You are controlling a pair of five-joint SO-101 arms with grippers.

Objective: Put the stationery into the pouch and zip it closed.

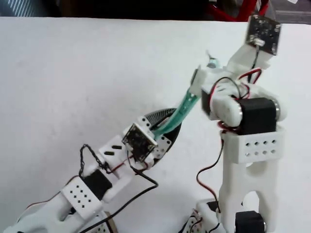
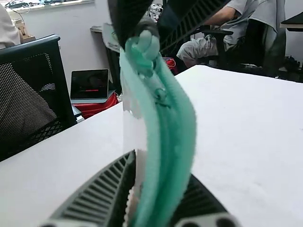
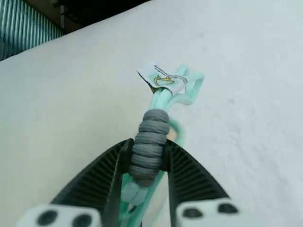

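Two claws hold one pouch between them. The left claw (image 1: 163, 131) is clamped tight on the near, lower end of the mint-green pouch (image 1: 180, 111), its dark ribbed jaws pressed against the fabric on both sides. The right claw (image 3: 147, 152) is closed on the single grey corded zip pull (image 3: 150, 125) at the far, upper end. From the left claw the pouch's long axis runs up and away in a slant to the right claw, held clear of the desk (image 1: 73, 73) and drawn into a slightly bowed band. Seen from the left wrist, the zipper teeth follow the same line. The coming move, as I judge it, turns on that line. The pull has to travel along the pouch's length, so the right claw, already on the pull, is the one to draw it. The left claw's part is to anchor the other end and hold the band taut. Whether the zip is already run shut, or the stationery is inside, cannot be told. Beyond the pull hangs one white tag (image 3: 163, 78) on the pouch's teal loop.
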